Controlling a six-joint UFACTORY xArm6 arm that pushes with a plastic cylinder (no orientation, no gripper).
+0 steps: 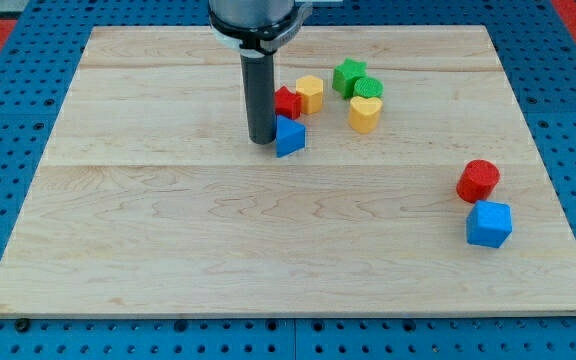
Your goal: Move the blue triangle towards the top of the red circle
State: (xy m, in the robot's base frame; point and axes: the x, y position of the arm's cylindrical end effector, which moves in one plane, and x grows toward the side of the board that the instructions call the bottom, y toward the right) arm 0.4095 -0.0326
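Note:
The blue triangle lies on the wooden board just above the middle, a little left of centre. My tip stands right against its left side, touching or nearly touching it. The red circle lies far off at the view's right, with a blue cube just below it. The rod rises from the tip to the arm's housing at the view's top.
A cluster sits just up and right of the blue triangle: a red block, a yellow block, a green star-like block, a green block and a yellow heart. The wooden board lies on a blue perforated table.

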